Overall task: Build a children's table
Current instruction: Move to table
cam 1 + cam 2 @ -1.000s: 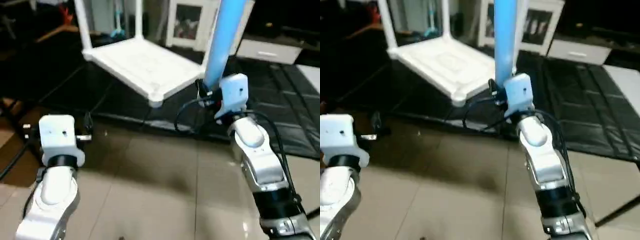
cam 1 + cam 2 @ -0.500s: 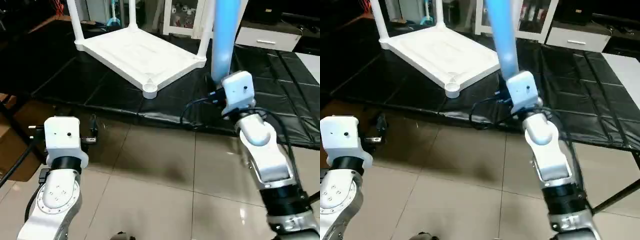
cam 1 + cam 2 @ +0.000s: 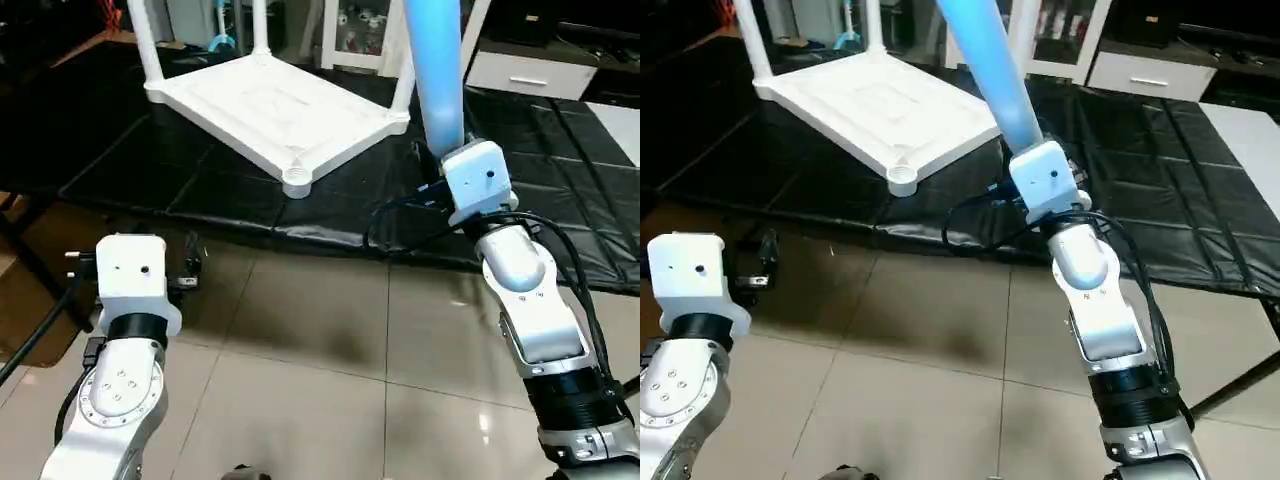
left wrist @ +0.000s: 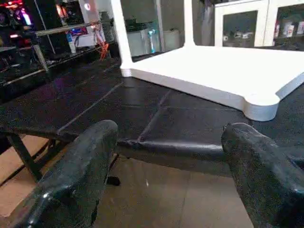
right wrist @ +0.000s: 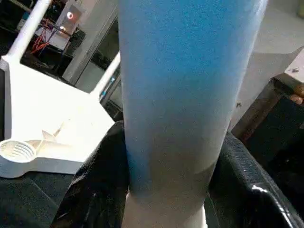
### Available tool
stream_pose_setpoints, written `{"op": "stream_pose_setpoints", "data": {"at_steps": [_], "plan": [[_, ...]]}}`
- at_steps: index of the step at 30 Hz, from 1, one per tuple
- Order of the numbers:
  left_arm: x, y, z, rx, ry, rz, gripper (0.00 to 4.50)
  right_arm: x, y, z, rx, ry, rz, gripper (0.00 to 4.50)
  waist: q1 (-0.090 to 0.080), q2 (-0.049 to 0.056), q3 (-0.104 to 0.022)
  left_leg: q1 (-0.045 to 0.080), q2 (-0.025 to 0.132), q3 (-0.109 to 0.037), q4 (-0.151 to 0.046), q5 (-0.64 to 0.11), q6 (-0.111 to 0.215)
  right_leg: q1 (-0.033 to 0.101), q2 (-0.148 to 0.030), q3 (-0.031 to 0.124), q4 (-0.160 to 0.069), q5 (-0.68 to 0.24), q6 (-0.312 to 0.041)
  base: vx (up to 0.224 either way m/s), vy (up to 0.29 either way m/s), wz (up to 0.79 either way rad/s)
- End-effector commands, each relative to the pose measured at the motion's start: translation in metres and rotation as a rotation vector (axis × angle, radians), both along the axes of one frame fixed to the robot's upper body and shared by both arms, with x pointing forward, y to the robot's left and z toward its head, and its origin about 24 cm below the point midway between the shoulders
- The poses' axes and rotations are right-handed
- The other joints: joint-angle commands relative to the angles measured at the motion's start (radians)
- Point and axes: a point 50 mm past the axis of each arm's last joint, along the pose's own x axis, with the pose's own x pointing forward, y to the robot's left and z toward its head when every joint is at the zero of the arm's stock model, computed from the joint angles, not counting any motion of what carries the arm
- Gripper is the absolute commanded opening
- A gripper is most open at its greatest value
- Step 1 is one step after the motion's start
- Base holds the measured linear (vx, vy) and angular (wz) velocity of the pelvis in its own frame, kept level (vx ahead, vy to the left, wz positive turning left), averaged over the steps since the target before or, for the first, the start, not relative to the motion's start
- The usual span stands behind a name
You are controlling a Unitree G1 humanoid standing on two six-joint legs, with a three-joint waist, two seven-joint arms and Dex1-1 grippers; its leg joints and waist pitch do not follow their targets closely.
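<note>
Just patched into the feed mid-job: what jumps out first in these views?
The right gripper is shut on a long table leg that looks pale blue here and rises steeply past the head view's upper edge. Beyond it, the white table top lies upside down on a black mat, with three legs already standing in its corners and the nearest corner socket empty. The left gripper hangs open over the tiled floor, holding nothing.

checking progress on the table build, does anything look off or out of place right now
The table top lies upside down on the black mat with three legs already standing up, and the near corner socket is empty. The fourth leg is gripped upright in the right gripper. That is mid-assembly, not damage.
</note>
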Motion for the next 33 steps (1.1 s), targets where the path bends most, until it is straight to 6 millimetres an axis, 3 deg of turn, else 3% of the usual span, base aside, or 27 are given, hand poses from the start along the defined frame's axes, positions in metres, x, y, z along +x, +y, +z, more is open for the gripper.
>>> {"op": "stream_pose_setpoints", "data": {"at_steps": [1, 9, 10, 11, 13, 15, 16, 17, 18, 19, 20, 21, 22, 23, 25, 26, 28, 29, 30, 32, 33], "plan": [[0.000, 0.000, 0.003, -0.002, -0.009, -0.006, 3.89, -0.001, -0.001, 0.004, -0.007, -0.023, -0.003, 1.84, -0.005, 0.007, -0.039, 0.035, 0.072, -0.032, -0.095, -0.371, -0.046, 0.016, -0.071, 0.051, -0.095, -0.185, -0.100, 0.000, 0.000, 0.00], [0.003, -0.001, 0.010, -0.037, -0.047, -0.031, 3.89, 0.000, 0.003, -0.001, 0.021, 0.031, 0.038, 1.84, -0.004, 0.006, -0.038, 0.035, 0.073, -0.030, -0.095, -0.367, -0.040, 0.016, -0.071, 0.053, -0.094, -0.174, -0.106, 0.000, 0.000, 0.00], [0.004, -0.002, 0.011, -0.036, -0.055, -0.035, 3.89, 0.001, 0.004, -0.008, 0.139, 0.115, 0.070, 1.84, -0.004, 0.006, -0.038, 0.036, 0.074, -0.030, -0.095, -0.363, -0.040, 0.015, -0.070, 0.053, -0.094, -0.168, -0.108, 0.000, 0.000, 0.00], [0.004, -0.002, 0.011, -0.036, -0.055, -0.035, 3.89, 0.001, 0.004, -0.008, 0.139, 0.115, 0.070, 1.84, -0.006, 0.004, -0.038, 0.039, 0.072, -0.029, -0.095, -0.388, -0.036, 0.016, -0.070, 0.053, -0.094, -0.191, -0.108, 0.000, 0.000, 0.00], [0.007, -0.004, 0.009, -0.035, -0.055, -0.034, 3.89, -0.002, 0.006, -0.024, 0.306, 0.269, 0.126, 1.84, -0.008, 0.012, -0.028, 0.068, 0.073, -0.038, -0.101, -0.586, -0.058, 0.013, -0.069, 0.045, -0.112, -0.429, -0.084, 0.000, 0.000, 0.00], [0.007, -0.004, 0.005, -0.028, -0.047, -0.029, 3.89, -0.004, 0.003, -0.036, 0.347, 0.348, 0.120, 1.84, -0.013, 0.011, -0.015, 0.098, 0.068, -0.039, -0.101, -0.700, -0.059, 0.008, -0.058, 0.030, -0.141, -0.586, -0.068, 0.000, 0.000, 0.00], [0.007, -0.004, 0.005, -0.028, -0.047, -0.028, 3.89, -0.004, 0.002, -0.040, 0.357, 0.364, 0.115, 1.84, -0.021, 0.010, -0.014, 0.119, 0.066, -0.041, -0.100, -0.756, -0.059, 0.016, -0.049, 0.014, -0.152, -0.645, -0.060, 0.000, 0.000, 0.00], [0.008, -0.004, 0.005, -0.030, -0.049, -0.026, 3.89, -0.004, 0.002, -0.043, 0.364, 0.379, 0.112, 1.84, -0.023, 0.014, -0.016, 0.127, 0.066, -0.044, -0.107, -0.767, -0.056, 0.031, -0.048, 0.006, -0.157, -0.631, -0.062, 0.000, 0.000, 0.00], [0.008, -0.004, 0.005, -0.030, -0.049, -0.026, 3.89, -0.004, 0.002, -0.043, 0.364, 0.380, 0.112, 1.84, -0.028, 0.014, -0.017, 0.123, 0.065, -0.046, -0.112, -0.757, -0.051, 0.043, -0.048, 0.003, -0.155, -0.608, -0.063, 0.052, 0.046, -0.15], [0.008, -0.004, 0.005, -0.033, -0.051, -0.025, 3.89, -0.004, 0.003, -0.045, 0.359, 0.383, 0.116, 1.84, -0.031, 0.021, -0.022, 0.122, 0.067, -0.047, -0.122, -0.744, -0.048, 0.056, -0.051, 0.002, -0.155, -0.556, -0.070, 0.052, 0.046, -0.15], [0.010, -0.004, 0.005, -0.033, -0.054, -0.024, 3.89, -0.003, 0.006, -0.047, 0.374, 0.390, 0.122, 1.84, -0.038, 0.019, -0.031, 0.120, 0.068, -0.048, -0.124, -0.728, -0.044, 0.067, -0.054, 0.001, -0.153, -0.525, -0.079, 0.064, 0.040, -0.15], [0.010, -0.004, 0.004, -0.032, -0.055, -0.023, 3.89, -0.003, 0.008, -0.048, 0.385, 0.394, 0.127, 1.84, -0.044, 0.023, -0.032, 0.112, 0.067, -0.046, -0.128, -0.688, -0.033, 0.080, -0.060, 0.003, -0.153, -0.476, -0.098, 0.096, 0.029, -0.13], [0.011, -0.005, 0.004, -0.029, -0.057, -0.026, 3.89, -0.002, 0.010, -0.048, 0.402, 0.399, 0.132, 1.84, -0.050, 0.020, -0.043, 0.102, 0.064, -0.040, -0.129, -0.619, -0.016, 0.101, -0.064, 0.006, -0.153, -0.421, -0.127, 0.096, 0.029, -0.13], [0.012, -0.005, 0.004, -0.026, -0.059, -0.028, 3.89, -0.002, 0.012, -0.047, 0.410, 0.402, 0.144, 1.84, -0.051, 0.020, -0.049, 0.095, 0.063, -0.037, -0.127, -0.576, -0.005, 0.110, -0.067, 0.009, -0.152, -0.389, -0.143, 0.100, 0.014, -0.08], [0.013, -0.005, 0.005, -0.022, -0.061, -0.030, 3.89, -0.002, 0.014, -0.046, 0.402, 0.404, 0.163, 1.84, -0.050, 0.022, -0.065, 0.083, 0.054, -0.019, -0.116, -0.400, 0.049, 0.133, -0.066, 0.015, -0.143, -0.262, -0.200, 0.043, 0.001, -0.01], [0.013, -0.004, 0.005, -0.022, -0.062, -0.030, 3.89, -0.002, 0.014, -0.046, 0.403, 0.404, 0.165, 1.84, -0.050, 0.019, -0.066, 0.088, 0.053, -0.015, -0.113, -0.365, 0.066, 0.130, -0.062, 0.013, -0.141, -0.230, -0.213, 0.099, -0.005, 0.02], [0.016, -0.003, 0.005, -0.018, -0.068, -0.032, 3.89, -0.001, 0.013, -0.044, 0.421, 0.409, 0.169, 1.84, -0.045, 0.024, -0.073, 0.097, 0.048, -0.012, -0.103, -0.227, 0.132, 0.136, -0.053, 0.007, -0.124, -0.103, -0.251, 0.135, -0.009, 0.04], [0.016, -0.003, 0.006, -0.016, -0.070, -0.033, 3.89, 0.000, 0.012, -0.044, 0.431, 0.410, 0.167, 1.84, -0.044, 0.027, -0.076, 0.096, 0.043, -0.012, -0.097, -0.164, 0.167, 0.142, -0.049, 0.005, -0.116, -0.053, -0.256, 0.115, -0.009, 0.03], [0.017, -0.003, 0.006, -0.016, -0.071, -0.033, 3.89, 0.000, 0.012, -0.044, 0.433, 0.410, 0.166, 1.84, -0.041, 0.029, -0.077, 0.102, 0.043, -0.013, -0.095, -0.141, 0.183, 0.140, -0.047, 0.003, -0.114, -0.036, -0.258, 0.110, -0.010, 0.03], [0.018, -0.003, 0.006, -0.015, -0.076, -0.037, 3.89, 0.000, 0.011, -0.043, 0.457, 0.414, 0.166, 1.84, -0.035, 0.032, -0.083, 0.114, 0.040, -0.020, -0.083, -0.032, 0.261, 0.140, -0.040, -0.003, -0.097, 0.025, -0.250, 0.108, -0.010, 0.03], [0.019, -0.003, 0.006, -0.014, -0.077, -0.038, 3.89, 0.000, 0.011, -0.043, 0.469, 0.415, 0.167, 1.84, -0.035, 0.031, -0.084, 0.116, 0.037, -0.021, -0.080, -0.007, 0.279, 0.139, -0.037, -0.004, -0.095, 0.033, -0.243, 0.101, -0.008, 0.02]]}}
